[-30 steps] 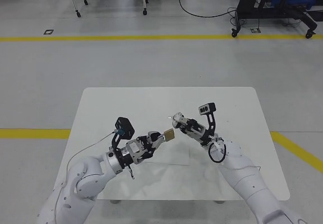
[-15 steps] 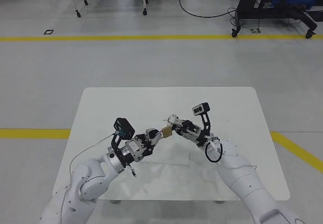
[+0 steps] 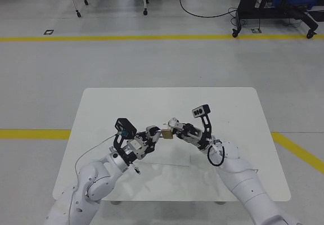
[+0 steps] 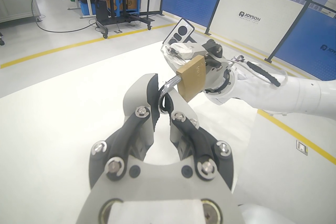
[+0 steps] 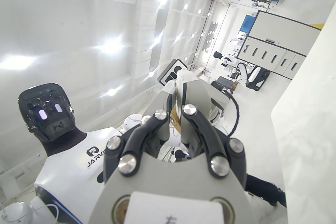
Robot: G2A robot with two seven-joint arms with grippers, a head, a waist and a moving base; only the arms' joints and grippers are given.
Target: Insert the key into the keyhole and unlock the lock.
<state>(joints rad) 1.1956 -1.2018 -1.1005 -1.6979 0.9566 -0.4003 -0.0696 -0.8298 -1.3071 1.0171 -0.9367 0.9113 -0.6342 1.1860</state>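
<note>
A: Quick pass, biggest first. Surface?
B: White table (image 3: 122, 107). Both arms meet over its middle, and the grippers are up off the top.

A: L arm?
B: Left gripper (image 4: 163, 97) points toward the other arm. Its fingers (image 4: 151, 93) are clamped on the steel shackle (image 4: 169, 83), one pad on each side of the loop.

A: R arm?
B: Right gripper (image 3: 173, 127) comes in from the opposite side, tip right at the lock body. In the R wrist cam its fingers (image 5: 190, 93) are pinched nearly together on a thin flat strip seen edge-on, which I read as the key (image 5: 175, 97).

A: Where's the lock?
B: Lock (image 4: 191, 78) is a brass body held in the air between the two grippers, above table center. It's tilted, with the shackle end toward the L gripper and the far end toward the R gripper.

A: Is the key in the keyhole?
B: Can't tell. The keyhole face is turned away in the L cam and hidden by the fingers in the R cam, and the top cam is too small to show it. Key and body are at least touching or just beside each other.
</note>
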